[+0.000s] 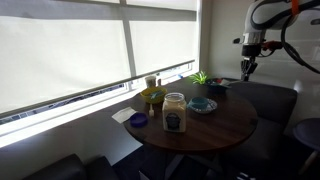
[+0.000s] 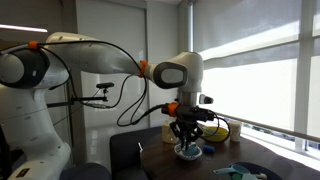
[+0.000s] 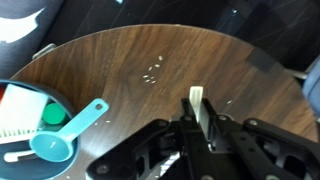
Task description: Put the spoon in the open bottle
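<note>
Two fingers of the gripper are drawn in narrow on a pale flat strip, which I take for the spoon. Only its end shows between them in the wrist view, so bowl and handle cannot be told apart. It looks light, stiff and smooth, likely plastic, so it may slip or swivel in a pinch; a grip across its flat faces suits it. Its long axis seems to run along the fingers, pointing down toward the table. The bottle stands well apart, across the table.
</note>
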`<state>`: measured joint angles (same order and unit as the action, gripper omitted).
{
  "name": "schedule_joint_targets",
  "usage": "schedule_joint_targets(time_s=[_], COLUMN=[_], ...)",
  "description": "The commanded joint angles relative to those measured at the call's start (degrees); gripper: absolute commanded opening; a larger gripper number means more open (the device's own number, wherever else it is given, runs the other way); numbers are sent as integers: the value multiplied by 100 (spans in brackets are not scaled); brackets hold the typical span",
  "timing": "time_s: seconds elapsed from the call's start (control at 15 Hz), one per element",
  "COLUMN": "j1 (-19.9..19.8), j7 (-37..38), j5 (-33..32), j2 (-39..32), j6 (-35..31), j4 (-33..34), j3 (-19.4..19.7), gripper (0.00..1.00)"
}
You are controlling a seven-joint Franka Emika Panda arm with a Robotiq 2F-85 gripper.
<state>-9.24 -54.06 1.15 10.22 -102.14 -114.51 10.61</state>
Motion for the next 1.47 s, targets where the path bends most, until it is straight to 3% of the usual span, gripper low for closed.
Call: schedule_joint_targets(time_s=[0.0,0.33,0.4,0.53,0.6,0.93,1.13,1.4], j1=[263,750,643,757,763,761,857,966], j7=[-549,-1065,-800,-862,-888,954,1897,3102], j5=[205,612,424,502,510,1696,1786,2057], j2=[178,-97,178,99,62,-423,-818,-1602], j6=[1411,2883,2416,2674,2697,2595,2671,3319], j4=[431,1238,812,997,1034,1632,2189,3112], j3=[-11,-226,-195,-277,-288,-362,-575,-857], gripper=[3,4,12,12,3,3,3,3])
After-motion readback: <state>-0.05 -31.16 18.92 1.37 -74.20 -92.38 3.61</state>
